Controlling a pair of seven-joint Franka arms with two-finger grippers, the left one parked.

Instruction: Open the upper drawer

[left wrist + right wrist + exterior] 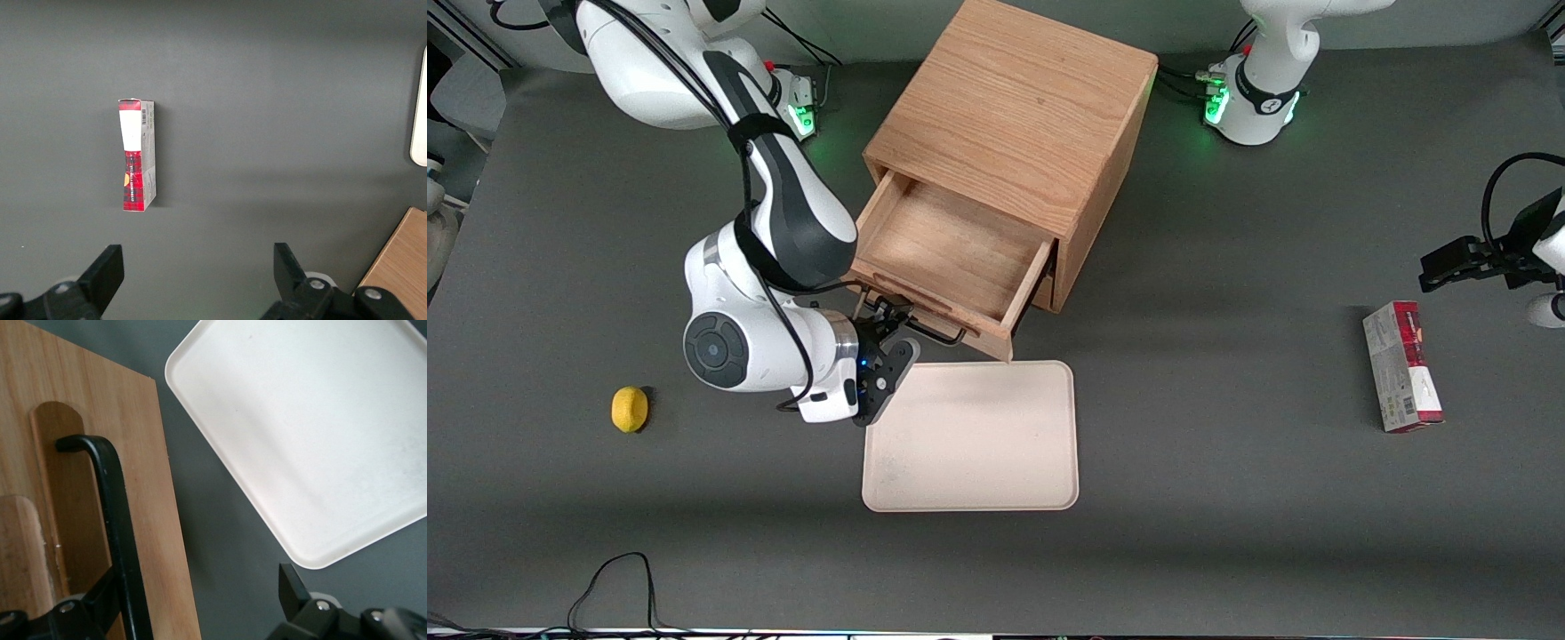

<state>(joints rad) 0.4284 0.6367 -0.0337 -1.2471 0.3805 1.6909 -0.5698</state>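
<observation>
I'm seeing the cream tray (971,437) lying nearest the camera on the bench (1227,498). Just above it, the upper drawer (951,253) is sitting pulled out of the cabinet (1014,124). My end effector (887,331) is hovering at its black handle (117,520), fingers spread apart, one finger (93,603) touching the bar.

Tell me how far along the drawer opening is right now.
Mostly done: the upper drawer is pulled well out of the cabinet, its bare inside showing. In hand: the hand sits at the black handle, fingers open around the bar. Left: perhaps only backing away.
</observation>
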